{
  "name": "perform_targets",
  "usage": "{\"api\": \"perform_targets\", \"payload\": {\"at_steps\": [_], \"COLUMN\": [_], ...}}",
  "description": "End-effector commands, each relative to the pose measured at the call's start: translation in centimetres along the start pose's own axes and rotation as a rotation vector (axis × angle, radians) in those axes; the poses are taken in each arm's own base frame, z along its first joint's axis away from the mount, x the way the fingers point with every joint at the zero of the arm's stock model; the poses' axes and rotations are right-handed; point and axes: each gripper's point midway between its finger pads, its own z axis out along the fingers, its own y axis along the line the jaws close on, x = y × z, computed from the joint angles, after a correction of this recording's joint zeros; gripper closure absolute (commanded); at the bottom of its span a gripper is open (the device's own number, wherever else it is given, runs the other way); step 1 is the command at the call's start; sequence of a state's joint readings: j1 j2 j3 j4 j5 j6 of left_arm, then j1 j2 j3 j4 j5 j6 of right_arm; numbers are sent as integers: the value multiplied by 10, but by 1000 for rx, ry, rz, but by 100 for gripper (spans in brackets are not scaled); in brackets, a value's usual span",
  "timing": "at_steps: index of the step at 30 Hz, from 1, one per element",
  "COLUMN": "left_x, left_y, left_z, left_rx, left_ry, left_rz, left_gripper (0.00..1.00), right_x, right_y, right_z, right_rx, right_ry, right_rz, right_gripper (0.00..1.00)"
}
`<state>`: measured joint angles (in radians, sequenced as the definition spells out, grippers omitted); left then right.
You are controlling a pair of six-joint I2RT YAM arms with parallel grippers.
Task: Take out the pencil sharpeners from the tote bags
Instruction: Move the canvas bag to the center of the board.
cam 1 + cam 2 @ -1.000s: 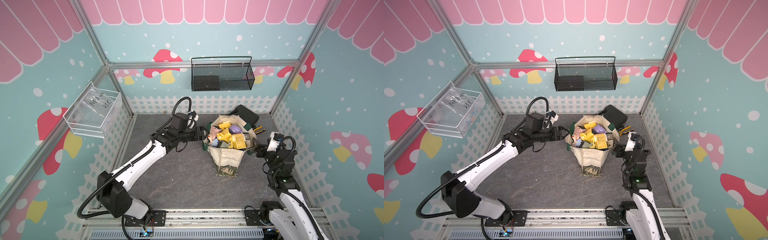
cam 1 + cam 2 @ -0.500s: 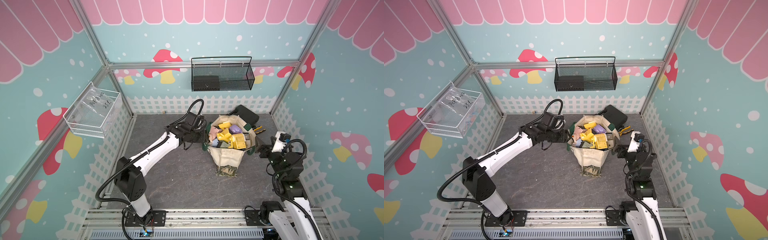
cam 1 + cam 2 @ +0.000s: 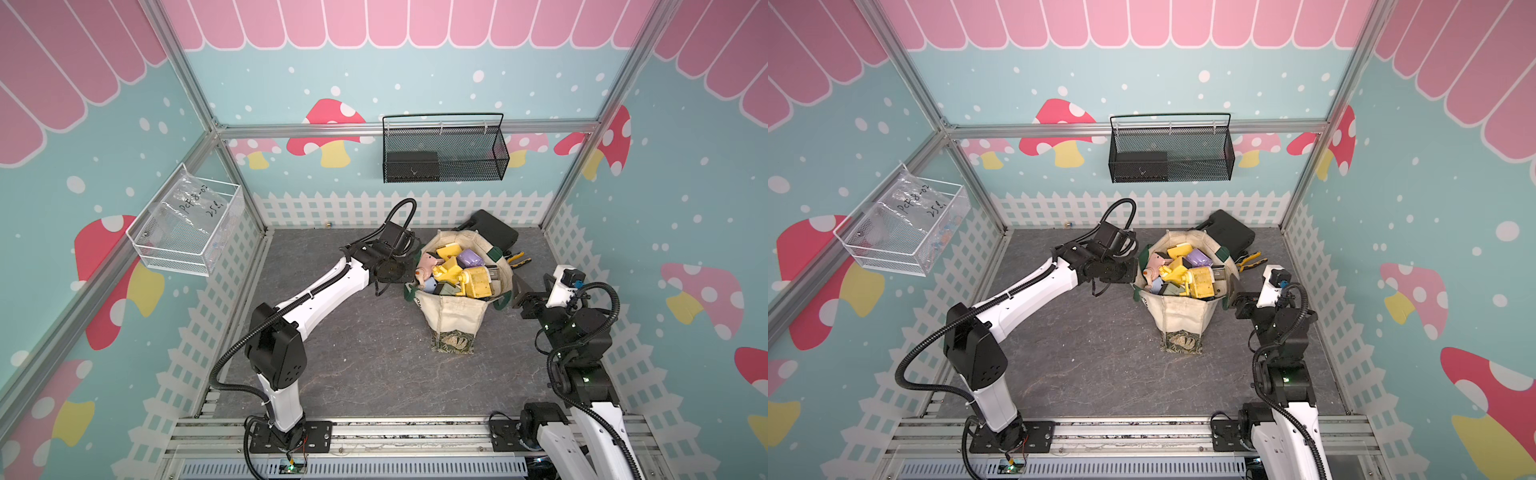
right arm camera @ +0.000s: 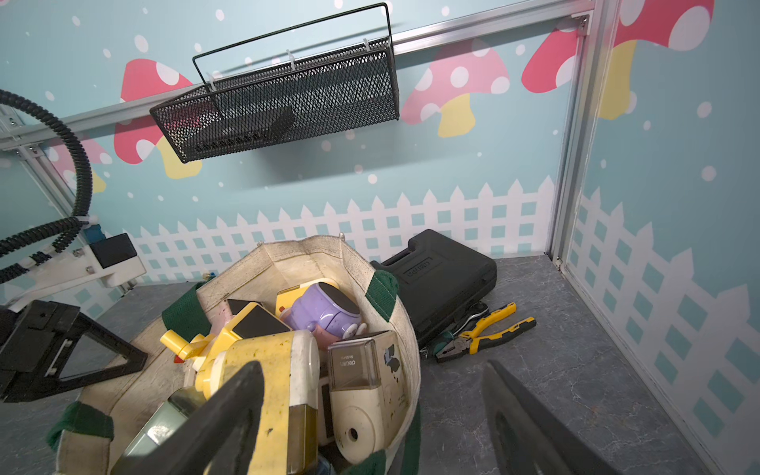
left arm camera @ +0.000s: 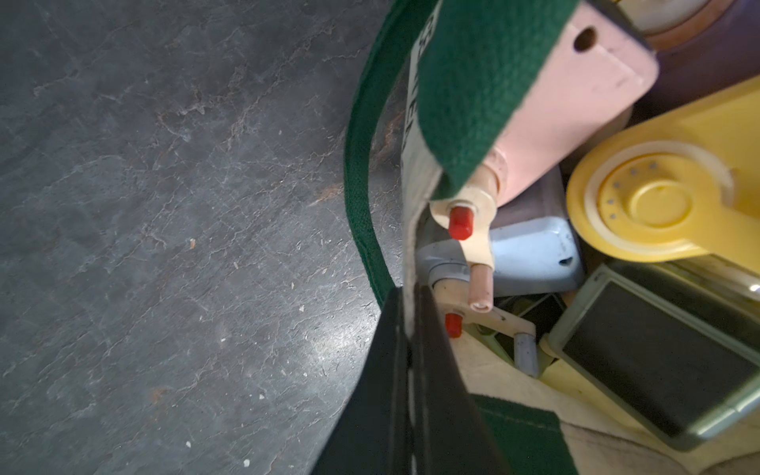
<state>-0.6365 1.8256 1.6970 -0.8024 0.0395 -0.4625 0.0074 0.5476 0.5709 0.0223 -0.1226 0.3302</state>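
The cream tote bag [image 3: 453, 316] [image 3: 1177, 313] stands open on the grey floor, full of pencil sharpeners: yellow [image 3: 476, 280], pink [image 3: 428, 262] and purple [image 3: 469, 259]. My left gripper [image 3: 409, 275] [image 3: 1136, 272] is shut on the bag's left rim. In the left wrist view its jaws [image 5: 407, 296] pinch the cream canvas beside a green strap [image 5: 362, 205], with pink [image 5: 575, 103], yellow [image 5: 658, 205] and blue [image 5: 530, 255] sharpeners just inside. My right gripper [image 3: 519, 291] [image 4: 372, 395] is open and level by the right rim.
A black plastic case [image 3: 494, 235] lies behind the bag, against the back fence. Yellow-and-black pliers [image 3: 517, 259] lie next to it. A black mesh basket [image 3: 444, 153] hangs on the back wall and a white wire basket [image 3: 187, 232] on the left wall.
My left arm has reached in to the bag's left rim and its gripper has gone from open to shut on the canvas. The right gripper has stayed open at the right rim.
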Motion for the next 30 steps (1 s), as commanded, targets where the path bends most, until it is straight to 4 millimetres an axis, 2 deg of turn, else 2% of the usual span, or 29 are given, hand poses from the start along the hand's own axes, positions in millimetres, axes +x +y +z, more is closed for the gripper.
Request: {"api": "perform_targets", "payload": {"at_steps": [1, 6, 9, 12, 14, 19, 21, 27, 30], "left_x": [-4, 5, 16, 22, 26, 37, 39, 42, 41], "left_y": [16, 40, 57, 73, 88, 134, 151, 195, 207], "left_z": [-14, -36, -46, -64, -76, -99, -108, -136, -147], "left_rx": [-84, -101, -122, -129, -135, -158, -188, -298, -313], "left_ry": [-7, -3, 7, 8, 13, 12, -16, -102, -158], "left_rz": [32, 43, 35, 26, 12, -58, -96, -192, -219], "left_gripper": [100, 100, 100, 100, 100, 100, 100, 100, 100], "right_x": [10, 27, 38, 47, 52, 67, 71, 87, 100], "right_y": [4, 13, 22, 24, 32, 62, 75, 132, 161], "right_z": [5, 22, 32, 39, 43, 57, 61, 65, 64], "right_rx": [-24, -86, -143, -156, -207, -376, -416, -515, -582], "right_ry": [50, 169, 244, 314, 354, 460, 497, 583, 623], "right_rz": [12, 62, 91, 105, 123, 206, 209, 170, 178], "right_gripper": [16, 16, 22, 23, 25, 33, 33, 32, 32]}}
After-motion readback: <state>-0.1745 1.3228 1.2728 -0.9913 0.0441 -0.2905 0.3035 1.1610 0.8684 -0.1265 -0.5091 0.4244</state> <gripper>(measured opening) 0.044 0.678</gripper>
